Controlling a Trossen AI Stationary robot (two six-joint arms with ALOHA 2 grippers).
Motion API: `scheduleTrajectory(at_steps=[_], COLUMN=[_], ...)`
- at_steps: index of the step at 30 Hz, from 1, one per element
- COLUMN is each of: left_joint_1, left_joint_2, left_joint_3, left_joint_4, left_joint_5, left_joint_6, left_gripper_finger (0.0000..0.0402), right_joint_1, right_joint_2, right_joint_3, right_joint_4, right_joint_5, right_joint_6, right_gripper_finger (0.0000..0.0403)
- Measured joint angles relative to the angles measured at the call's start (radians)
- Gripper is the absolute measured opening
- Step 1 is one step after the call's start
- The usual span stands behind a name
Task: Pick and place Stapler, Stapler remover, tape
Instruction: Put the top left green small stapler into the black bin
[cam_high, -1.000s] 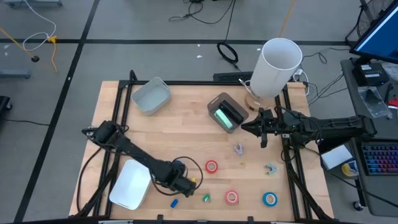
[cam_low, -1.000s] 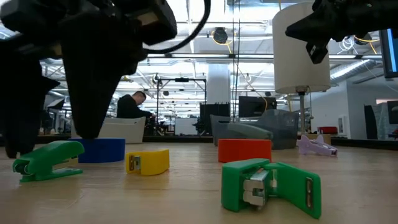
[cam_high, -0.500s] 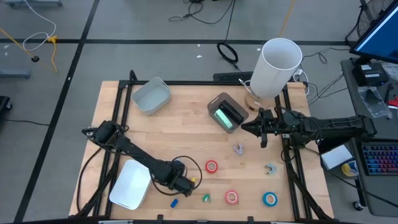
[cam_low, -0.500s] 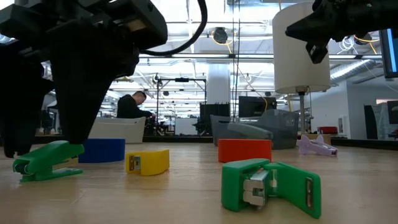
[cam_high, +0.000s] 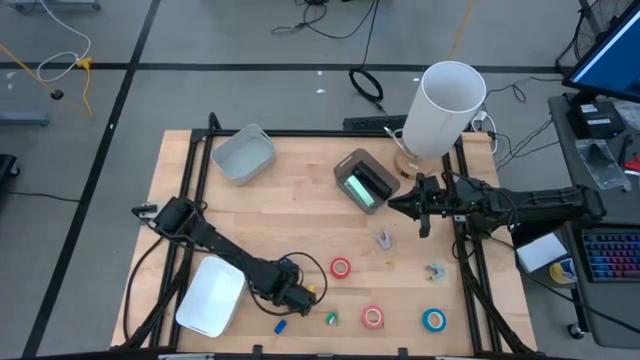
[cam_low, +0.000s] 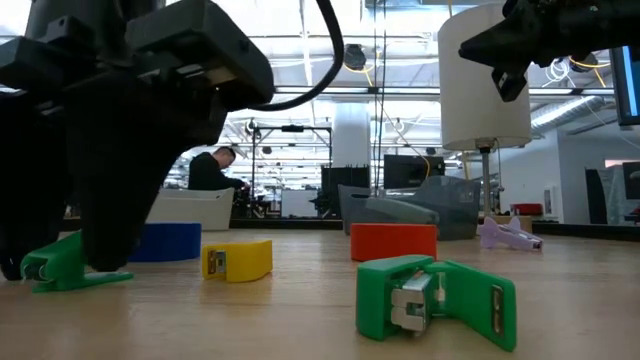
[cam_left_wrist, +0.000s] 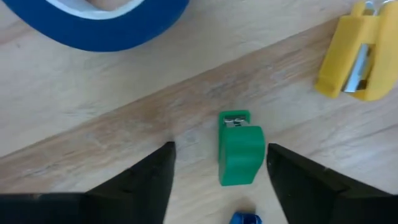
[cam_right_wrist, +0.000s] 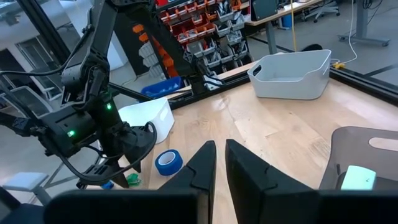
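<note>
My left end effector (cam_left_wrist: 217, 163) hangs low over the near edge of the desk (cam_high: 290, 205), fingers spread, with a small green stapler piece (cam_left_wrist: 240, 150) lying flat on the wood between the two fingertips and not yet touched by either. In the left wrist view a blue tape roll (cam_left_wrist: 99, 22) sits just beyond it, a yellow stapler piece (cam_left_wrist: 357, 53) lies off to one side, and a small blue bit (cam_left_wrist: 245, 218) shows at the frame edge between my fingers. In the low view the left arm's dark bulk fills that side of the frame, its finger coming down against a green clip-shaped piece (cam_low: 65, 262); the blue roll and the yellow piece rest just behind it, and a second green stapler piece (cam_low: 435, 300) lies closer to the camera.

From above, the left arm reaches in diagonally past a white tray (cam_high: 212, 297) at the desk's near left corner. To the right of my left end effector lie a red tape roll (cam_high: 341, 267), another red one (cam_high: 372, 317) and a second blue roll (cam_high: 433, 320), all well apart from each other. A pale lilac item (cam_high: 384, 239) and a small grey-green one (cam_high: 434, 271) lie in the right half.

My right end effector (cam_high: 418, 208) waits raised above the right side of the desk, fingers pressed nearly together and empty. Near it stand a dark bin holding a green object (cam_high: 364, 182) and a tall white cylinder (cam_high: 444, 108); a grey tub (cam_high: 243, 154) sits at the far left.
</note>
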Motion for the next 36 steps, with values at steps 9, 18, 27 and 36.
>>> scheduleTrajectory(at_steps=[9,18,27,36], left_joint_1=[0.0,0.0,0.029,0.12], left_joint_2=[-0.005,-0.043,-0.217,-0.309], left_joint_3=[-0.002,-0.005,-0.005,-0.003], left_joint_4=[0.004,0.036,0.193,0.475], left_joint_5=[0.016,-0.024,-0.209,-0.328], left_joint_6=[0.019,0.04,0.203,0.471], left_gripper_finger=[0.0116,0.0069,0.0085,0.009], right_joint_1=[0.0,0.0,0.0,0.041], right_joint_2=[0.0,0.0,0.028,0.204], right_joint_3=[0.0,0.0,0.0,0.001], right_joint_4=[0.0,0.0,0.146,0.451], right_joint_5=[0.0,0.0,-0.262,-0.471], right_joint_6=[-0.004,-0.004,-0.074,-0.061], right_gripper_finger=[0.0031,0.003,0.0035,0.005])
